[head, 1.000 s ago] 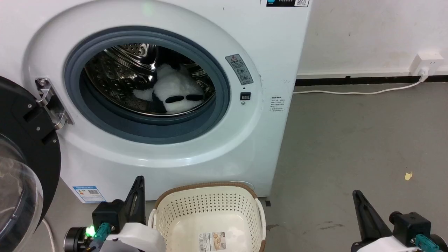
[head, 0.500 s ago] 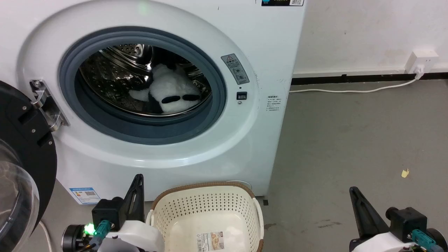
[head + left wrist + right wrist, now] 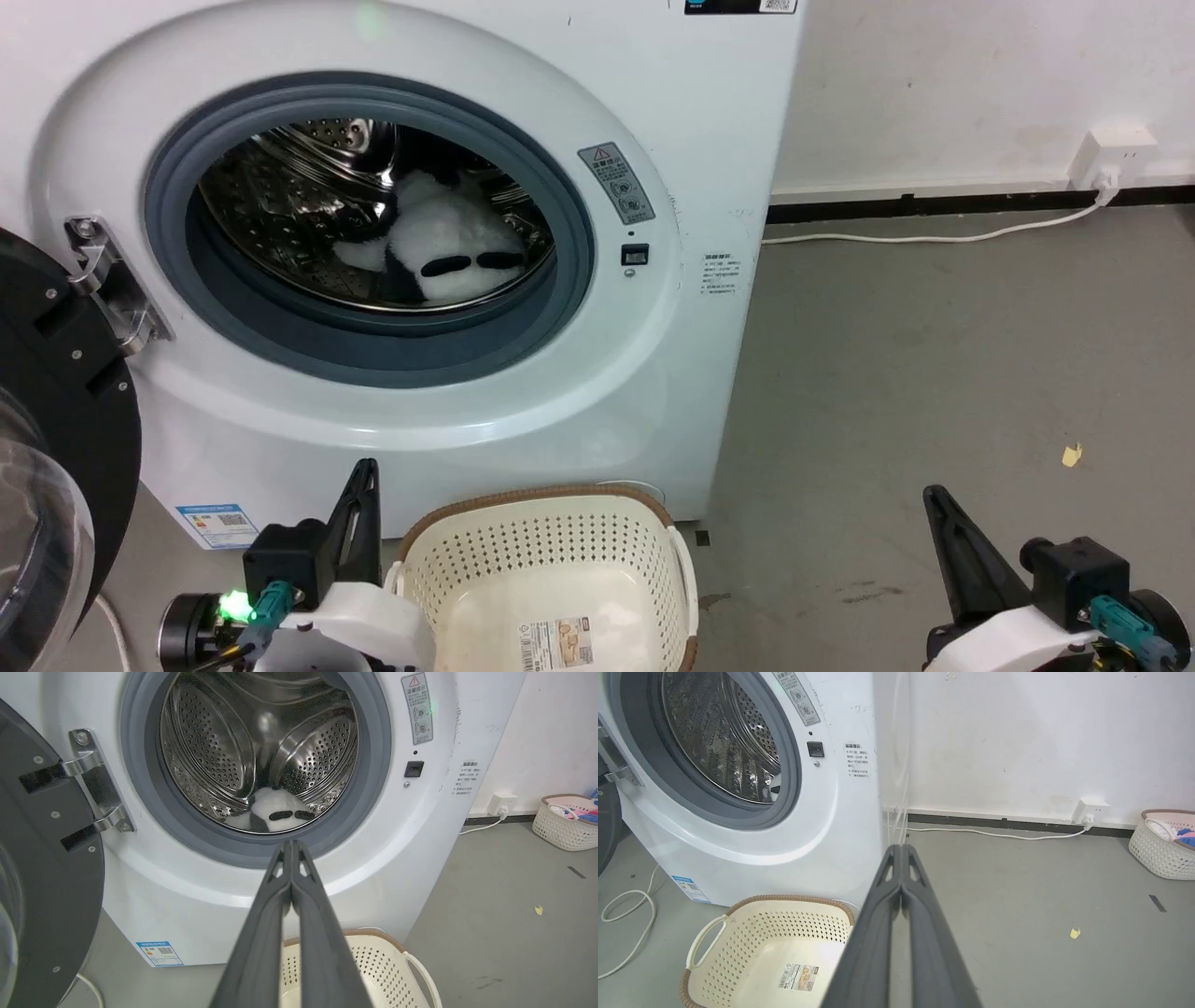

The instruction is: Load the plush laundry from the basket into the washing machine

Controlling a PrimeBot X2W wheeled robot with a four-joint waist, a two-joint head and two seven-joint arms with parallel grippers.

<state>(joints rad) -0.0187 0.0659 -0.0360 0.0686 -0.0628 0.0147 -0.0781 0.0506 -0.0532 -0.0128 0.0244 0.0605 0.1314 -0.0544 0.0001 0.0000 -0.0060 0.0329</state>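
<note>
This is a plain room. A white-painted wall (image 3: 980, 84), scuffed and faintly stained in places, meets a smooth grey floor (image 3: 934, 373). A black skirting strip (image 3: 934, 202) runs along the foot of the wall. Just above it sits a white socket block (image 3: 1116, 149). A white cable (image 3: 915, 238) is plugged into it and trails leftward over the floor, close to the strip. A small yellow scrap (image 3: 1072, 455) lies alone on the open floor, and a few dark smudges (image 3: 864, 590) mark the grey. Far to the right, by the wall, stands a pale hamper (image 3: 1157, 856) with coloured cloth in it, and a short dark strip (image 3: 1157, 903) lies near it. The light is soft and even.
</note>
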